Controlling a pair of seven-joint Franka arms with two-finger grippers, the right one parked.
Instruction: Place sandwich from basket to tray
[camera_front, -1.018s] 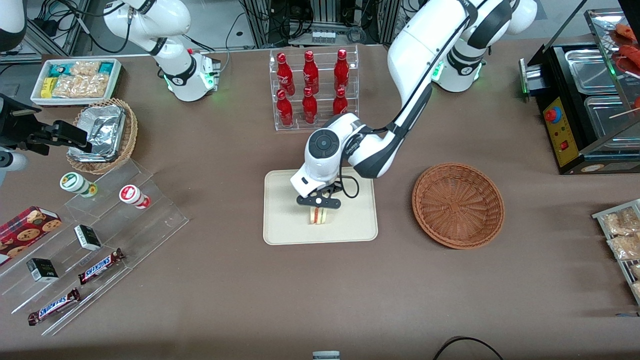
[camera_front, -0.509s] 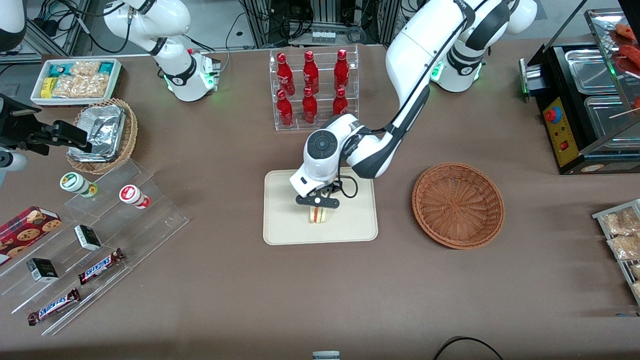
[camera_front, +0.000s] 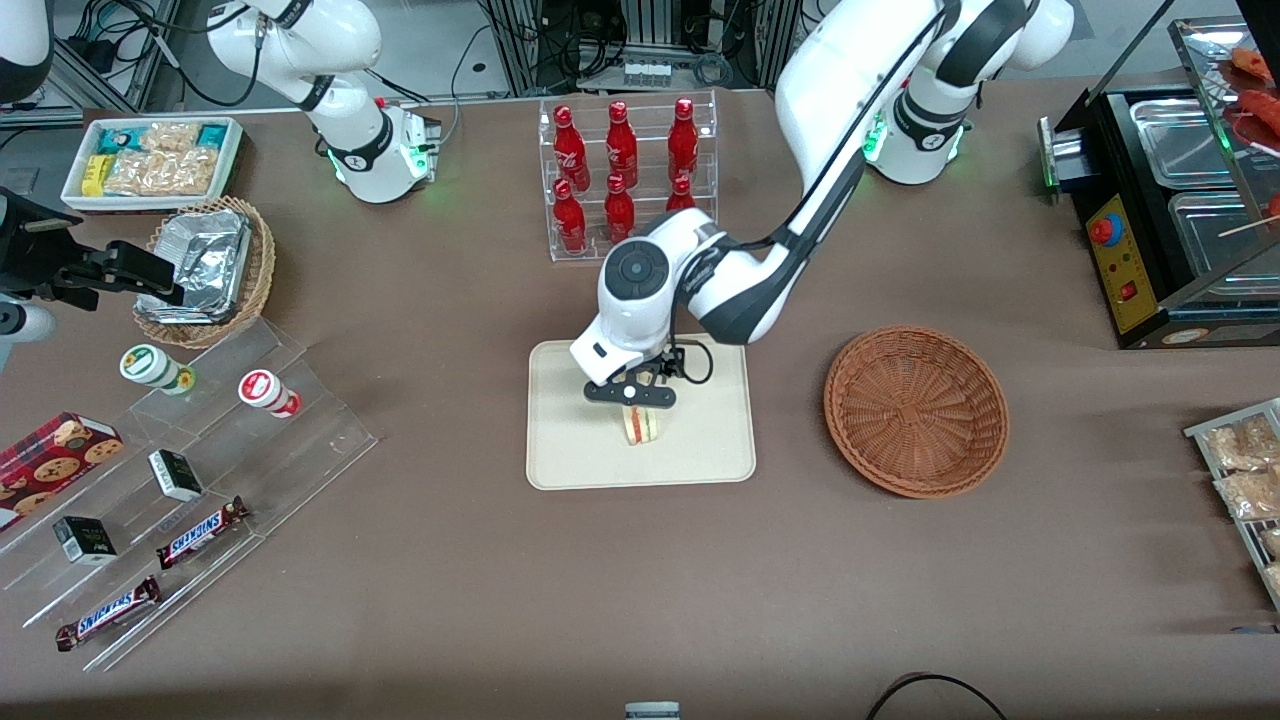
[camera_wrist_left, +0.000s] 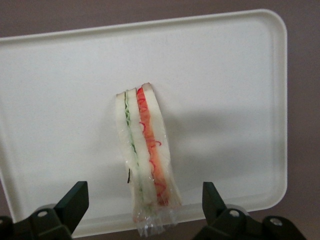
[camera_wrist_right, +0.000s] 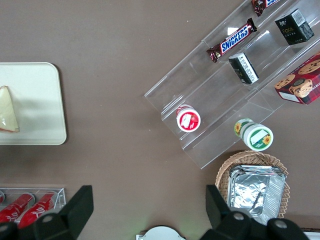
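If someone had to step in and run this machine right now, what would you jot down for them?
Claw: open, just above the sandwich, fingers clear on either side, touching nothing.
Sandwich: standing on edge on the tray, in its clear wrap.
Basket: holds nothing, sits on the table toward the working arm's end.
Done: sandwich is out of the basket, on the tray and let go.
Left: probably only lifting the arm away without knocking the sandwich over.

Wrapped sandwich (camera_front: 640, 424) on cream tray (camera_front: 570, 460), wicker basket (camera_front: 916, 409) beside
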